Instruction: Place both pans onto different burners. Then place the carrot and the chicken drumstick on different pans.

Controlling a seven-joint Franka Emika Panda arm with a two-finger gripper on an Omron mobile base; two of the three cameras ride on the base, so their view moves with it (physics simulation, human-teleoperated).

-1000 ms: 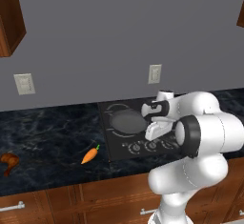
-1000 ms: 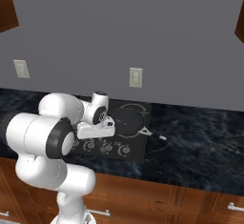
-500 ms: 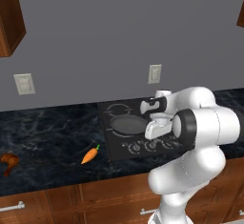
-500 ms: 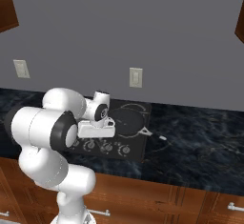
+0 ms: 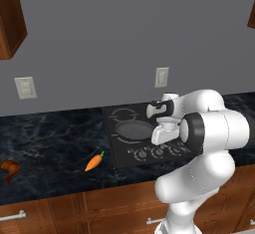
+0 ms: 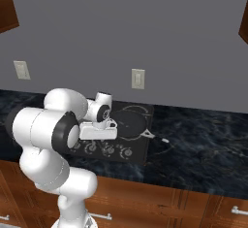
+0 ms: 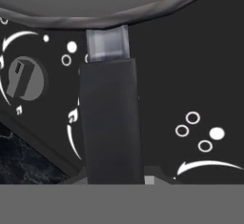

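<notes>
One dark grey pan (image 5: 132,129) lies on the black cooktop (image 5: 124,157) over a front burner, and its rim (image 7: 143,8) crosses the top of the hand view. My dark finger (image 7: 112,123) runs from that rim straight down to the gripper. My gripper (image 6: 114,125) hangs low at the pan's near side with its finger at the rim. Left of the cooktop, the orange carrot (image 5: 93,162) lies on the counter. The brown chicken drumstick (image 5: 9,168) lies at the counter's far left. A back burner ring (image 5: 124,113) is bare.
A row of round knobs (image 6: 104,149) lines the cooktop's front edge. A dark pan handle with a pale tip (image 6: 159,138) sticks out over the cooktop's right edge onto the dark marble counter (image 6: 203,149). Wall outlets (image 5: 161,77) sit above, with wooden drawers below.
The arm's elbow has swung a little toward the cooktop while the hand stays low at the pan. The pan's back rim has come down; the carrot and drumstick have hardly shifted.
</notes>
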